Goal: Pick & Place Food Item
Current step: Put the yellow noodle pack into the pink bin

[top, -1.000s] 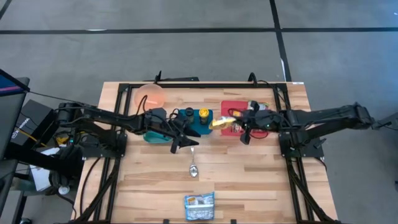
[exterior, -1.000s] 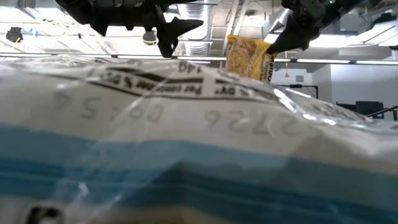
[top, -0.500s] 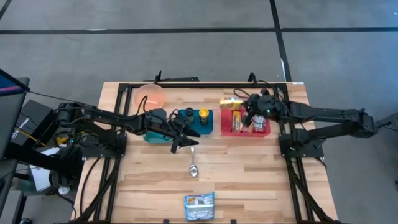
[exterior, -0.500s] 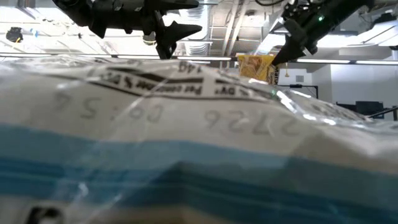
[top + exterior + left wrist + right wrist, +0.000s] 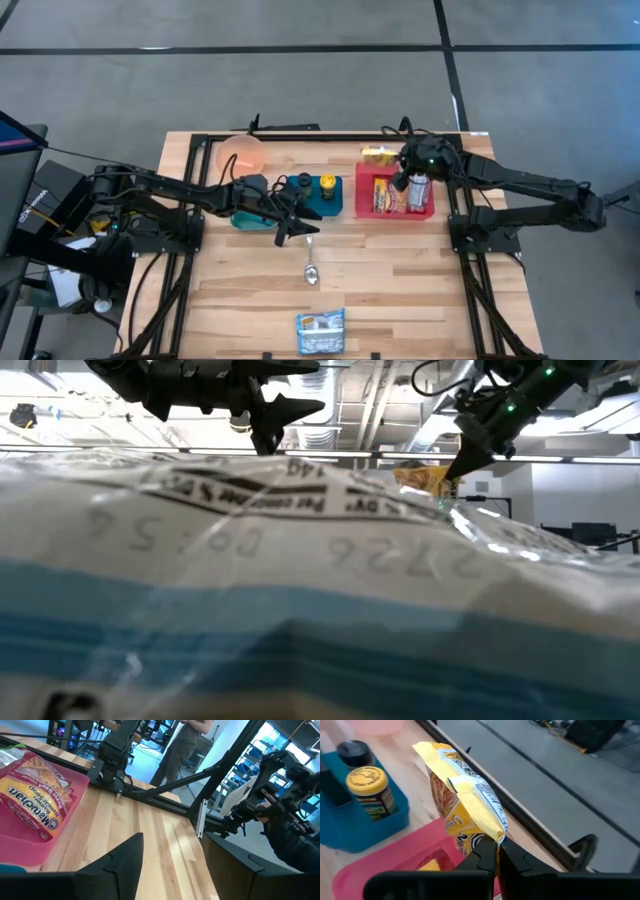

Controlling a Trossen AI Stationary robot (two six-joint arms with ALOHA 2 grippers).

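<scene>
My right gripper (image 5: 402, 172) is shut on a yellow food packet (image 5: 377, 155) over the far rim of the red tray (image 5: 364, 196). The packet also shows in the right wrist view (image 5: 462, 795) and the low view (image 5: 422, 476). The tray holds a ramen packet (image 5: 385, 195) lying flat. My left gripper (image 5: 292, 226) hangs open and empty just in front of the blue tray (image 5: 246, 217), above the table. Its two fingers stand wide apart in the left wrist view (image 5: 170, 870). My right gripper pinches the yellow packet by its crimped end seam (image 5: 494, 831) between the two fingertips (image 5: 487, 851). The fingers come from the table's right side, slanting down. The packet stretches away from the fingers toward the table's left, held above the tray's far rim.
The blue tray holds a yellow-lidded jar (image 5: 327, 185) and a dark-lidded jar (image 5: 303, 182). A pink bowl (image 5: 241, 153) stands far left. A spoon (image 5: 311, 271) lies mid-table. A blue-and-white packet (image 5: 321, 331) lies at the near edge and fills the low view. A person (image 5: 187, 740) stands beyond the table.
My right gripper has carried the yellow packet from the gap between the blue and red trays toward the table's right and far edge, to the red tray's far rim. The packet still stretches away from the fingers toward the table's left. It stays held.
</scene>
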